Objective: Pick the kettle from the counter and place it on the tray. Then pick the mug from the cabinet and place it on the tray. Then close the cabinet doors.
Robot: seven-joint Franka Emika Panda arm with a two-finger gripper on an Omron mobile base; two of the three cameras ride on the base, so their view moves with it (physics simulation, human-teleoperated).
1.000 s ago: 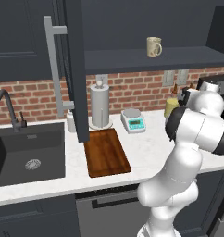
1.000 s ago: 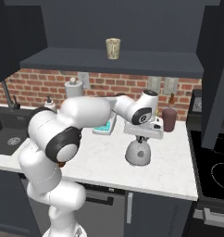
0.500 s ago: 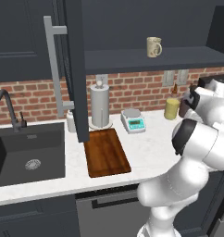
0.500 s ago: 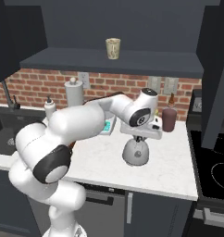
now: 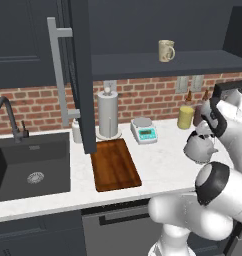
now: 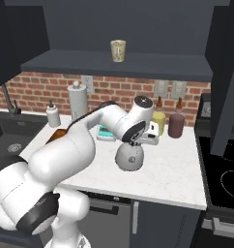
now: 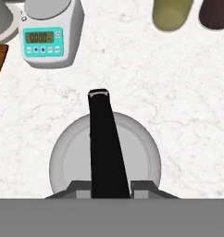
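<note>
Gripper clamped on black arched handle of kettle, one finger either side of the bar in hand view. Kettle body round and silver-grey straight below jaws, handle running away from them across the lid. In right base view kettle hangs under the wrist; lifted or touching counter, cannot tell. In left base view kettle sits just below the hand, spout side unclear.

Beyond the jaws in hand view: white speckled counter all around kettle. Kitchen scale with teal display ahead and to one side, apart from kettle. Yellow canister and maroon canister ahead on other side, well apart from kettle, cut by frame edge.

Tray well off from jaws, flat on counter next to sink, bare. Paper-towel roll standing behind tray. Mug up on cabinet shelf, high above jaws, upright. Cabinet door swung open, silver bar handle facing out.
</note>
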